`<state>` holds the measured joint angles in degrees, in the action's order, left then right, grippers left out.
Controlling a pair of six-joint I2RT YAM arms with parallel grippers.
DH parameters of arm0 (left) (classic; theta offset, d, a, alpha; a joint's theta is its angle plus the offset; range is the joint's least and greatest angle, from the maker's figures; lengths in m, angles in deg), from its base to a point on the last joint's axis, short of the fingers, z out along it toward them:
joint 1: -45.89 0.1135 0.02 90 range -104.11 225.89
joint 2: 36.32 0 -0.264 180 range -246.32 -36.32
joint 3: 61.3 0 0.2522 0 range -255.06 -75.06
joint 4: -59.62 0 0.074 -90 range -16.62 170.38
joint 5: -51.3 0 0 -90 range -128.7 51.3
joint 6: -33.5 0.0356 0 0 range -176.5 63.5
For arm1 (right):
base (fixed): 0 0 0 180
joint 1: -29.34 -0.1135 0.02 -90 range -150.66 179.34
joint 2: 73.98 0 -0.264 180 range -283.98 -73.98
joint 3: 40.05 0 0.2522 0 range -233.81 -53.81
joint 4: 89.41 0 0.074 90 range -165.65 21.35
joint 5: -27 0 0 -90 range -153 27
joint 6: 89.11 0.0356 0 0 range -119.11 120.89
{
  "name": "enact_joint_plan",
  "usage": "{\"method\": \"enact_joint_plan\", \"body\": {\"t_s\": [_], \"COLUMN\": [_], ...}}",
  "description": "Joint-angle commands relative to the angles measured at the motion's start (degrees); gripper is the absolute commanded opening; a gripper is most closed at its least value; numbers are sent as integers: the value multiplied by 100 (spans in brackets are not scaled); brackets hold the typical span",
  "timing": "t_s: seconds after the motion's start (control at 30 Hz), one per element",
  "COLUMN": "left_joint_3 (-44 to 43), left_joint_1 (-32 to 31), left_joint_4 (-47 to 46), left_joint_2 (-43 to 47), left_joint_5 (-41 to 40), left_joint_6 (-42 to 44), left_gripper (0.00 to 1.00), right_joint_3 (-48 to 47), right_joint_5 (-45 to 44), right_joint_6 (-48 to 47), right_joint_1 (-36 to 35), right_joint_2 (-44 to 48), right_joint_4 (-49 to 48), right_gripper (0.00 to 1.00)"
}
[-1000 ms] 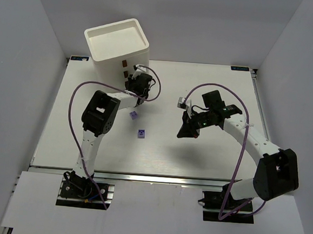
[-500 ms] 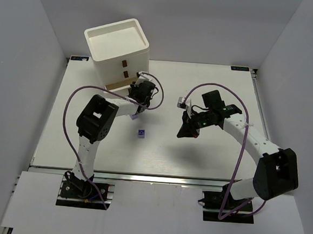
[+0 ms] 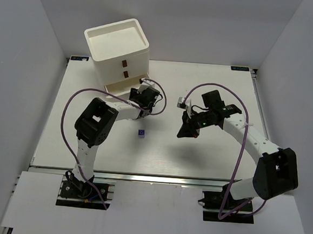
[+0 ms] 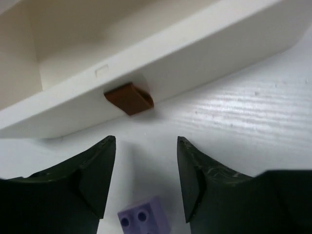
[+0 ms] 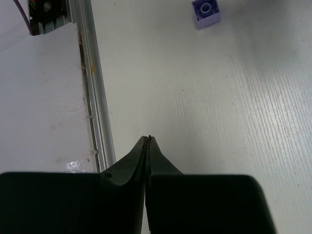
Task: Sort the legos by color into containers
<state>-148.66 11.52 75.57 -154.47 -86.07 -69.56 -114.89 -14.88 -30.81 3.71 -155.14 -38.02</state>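
Note:
The white drawer unit (image 3: 116, 48) stands at the back left, its bottom drawer (image 3: 120, 86) pulled out. In the left wrist view that drawer's front wall (image 4: 204, 53) and brown handle (image 4: 129, 98) lie just ahead of my left gripper (image 4: 145, 146), which is open and holds nothing. A light purple lego (image 4: 144, 219) lies on the table between and below its fingers. A second purple lego (image 3: 141, 132) sits on the table in front of the left arm, and shows in the right wrist view as the purple lego (image 5: 206, 12). My right gripper (image 5: 147, 139) hovers shut and empty at mid-table, the right gripper (image 3: 188, 131).
The unit's two upper drawers (image 3: 124, 68) are closed, and its tray top (image 3: 115, 35) is bare. A metal rail (image 5: 95, 97) marks the table's edge in the right wrist view. White walls enclose the table on three sides.
My left gripper drew the bottom drawer out towards the near side, then opened and let go of the handle. The right arm has not moved.

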Motion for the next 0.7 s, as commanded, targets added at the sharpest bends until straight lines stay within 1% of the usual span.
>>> {"method": "enact_joint_plan", "body": {"t_s": [0.0,0.1,0.17,0.27,0.37,0.4,0.5,0.67], "left_joint_3": [108,354,671,1135,1435,1480,1560,1516], "left_joint_1": [-43,-43,-43,-43,-43,-43,-43,-43], "left_joint_4": [554,764,861,888,905,897,914,905], "left_joint_2": [782,1161,1522,1951,2190,2208,2112,1813], "left_joint_5": [298,606,851,1107,1520,1712,1959,1934], "left_joint_6": [-398,-802,-1162,-1444,-1743,-1848,-2050,-2218], "left_gripper": [64,69,69,69,69,69,69,71], "right_joint_3": [-203,-194,-203,-203,-194,-194,-211,-220], "right_joint_5": [22,13,13,5,5,5,-4,13], "right_joint_6": [-3,-3,-3,-2,6,15,15,6], "right_joint_1": [-4,5,5,14,-4,-21,5,23], "right_joint_2": [-84,-110,-127,-154,-198,-215,-224,-215], "right_joint_4": [25,34,25,25,17,34,34,52], "right_gripper": [0,0,0,0,0,0,0,0]}}
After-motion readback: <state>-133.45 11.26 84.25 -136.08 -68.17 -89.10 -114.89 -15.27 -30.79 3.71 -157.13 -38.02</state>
